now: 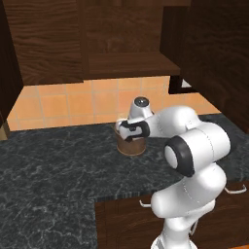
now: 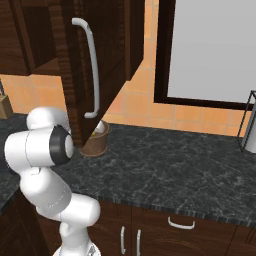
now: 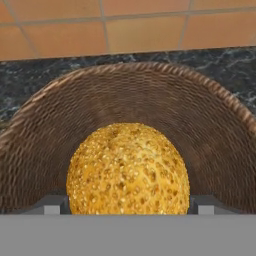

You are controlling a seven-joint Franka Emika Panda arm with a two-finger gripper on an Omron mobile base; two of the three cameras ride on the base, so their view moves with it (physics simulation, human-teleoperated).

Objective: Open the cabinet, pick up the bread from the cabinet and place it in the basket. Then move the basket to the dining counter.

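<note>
bread: round golden-yellow bun, domed, with a rough, pitted, speckled crust. it is between the gripper's finger tips, in the basket's mouth, clear of the curved inner wall.

basket: small round bucket shape in brown woven fibre, tight ribbed weave, thin twisted rim. from the left base view the basket shows its tapered brown side under the arm's wrist; in the right base view the basket stands partly behind the edge of the open door. it stands on the granite counter, near the tiled wall.

gripper: two small grey finger tips flank the bun, one at each side, low in the hand view. the jaws are spread wide; whether the pads touch the crust cannot be told.

cabinet: dark brown wood-grain wall unit with flat doors; one door hangs swung open, carrying a long vertical silver bar handle, smooth and rounded.

granite counter: black speckled stone with pale veining, polished and flat.

tiled wall: square orange tiles with thin pale grout lines.

lower drawer fronts: dark wood with small curved silver pulls.
</note>
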